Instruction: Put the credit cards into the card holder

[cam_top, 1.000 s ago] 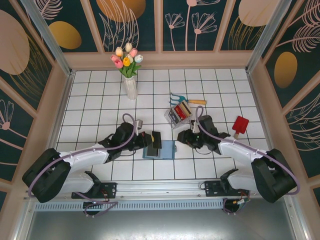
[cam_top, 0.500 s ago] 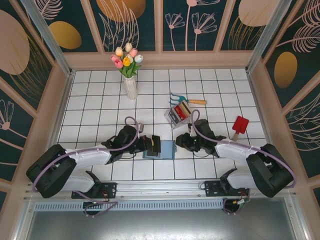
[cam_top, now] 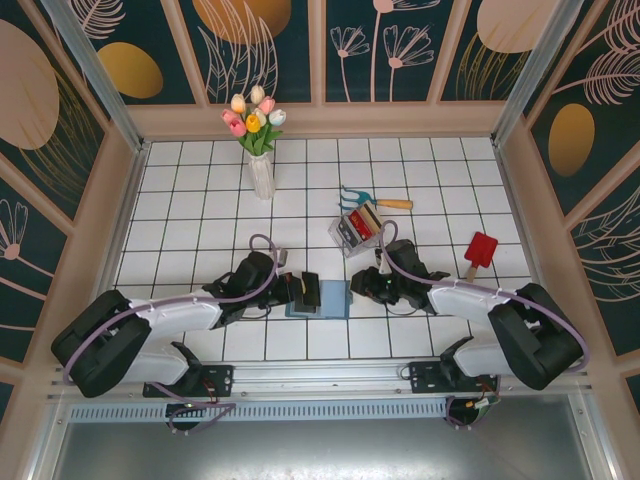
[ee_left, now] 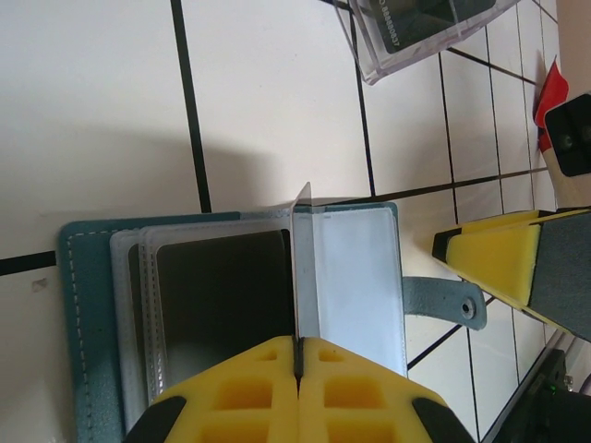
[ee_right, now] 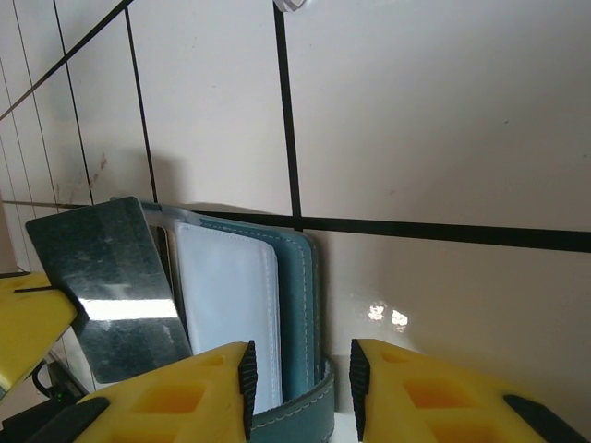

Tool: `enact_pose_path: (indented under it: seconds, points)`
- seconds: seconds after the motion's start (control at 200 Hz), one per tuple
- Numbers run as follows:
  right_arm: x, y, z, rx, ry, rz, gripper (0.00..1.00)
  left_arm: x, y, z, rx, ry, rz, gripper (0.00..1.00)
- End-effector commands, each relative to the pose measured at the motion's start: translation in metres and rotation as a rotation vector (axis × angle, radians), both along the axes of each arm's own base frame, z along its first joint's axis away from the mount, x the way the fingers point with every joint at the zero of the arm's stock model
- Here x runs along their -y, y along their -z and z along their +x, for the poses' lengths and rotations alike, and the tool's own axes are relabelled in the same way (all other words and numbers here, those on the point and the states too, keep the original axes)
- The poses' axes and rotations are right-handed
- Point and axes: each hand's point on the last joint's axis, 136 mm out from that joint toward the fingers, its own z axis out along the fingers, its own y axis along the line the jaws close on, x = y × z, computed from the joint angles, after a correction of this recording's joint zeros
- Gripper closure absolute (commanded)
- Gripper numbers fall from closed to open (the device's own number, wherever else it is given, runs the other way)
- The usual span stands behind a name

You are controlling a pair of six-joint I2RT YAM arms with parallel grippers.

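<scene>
Left wrist view cuts off the card holder (ee_left: 88, 305) below.

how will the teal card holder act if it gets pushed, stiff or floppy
Likely floppy: the card holder is thin stacked leaves, and its strap curves between the right fingers. Probably light, so it may skid on the glossy tiles.

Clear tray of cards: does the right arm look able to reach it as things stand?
Probably yes: the tray sits just beyond the right pincer, bare tiles between, and it sits clear of the card holder's strap.
</scene>
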Motion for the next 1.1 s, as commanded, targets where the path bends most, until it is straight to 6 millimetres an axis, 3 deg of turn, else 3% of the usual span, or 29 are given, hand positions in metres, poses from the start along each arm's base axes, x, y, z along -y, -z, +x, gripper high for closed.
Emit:
enact_pose_path:
  seconds: [0.0,0.52,0.736,1.096]
  points:
    - [-0.001,0.003,0.0,0.007,-0.001,-0.01,0.64,-0.004,-0.003,0.002,0.027,-0.006,0.035,0.97]
    - [-0.003,0.005,0.0,-0.002,-0.008,-0.018,0.65,0.013,0.006,0.002,-0.013,0.047,0.003,0.96]
    - [-0.004,0.016,-0.003,-0.028,-0.02,-0.039,0.76,0.015,0.003,-0.003,-0.053,0.028,-0.052,0.96]
    - [-0.006,0.022,-0.007,-0.037,-0.033,-0.062,0.78,0.015,0.01,-0.009,-0.11,-0.003,-0.114,0.96]
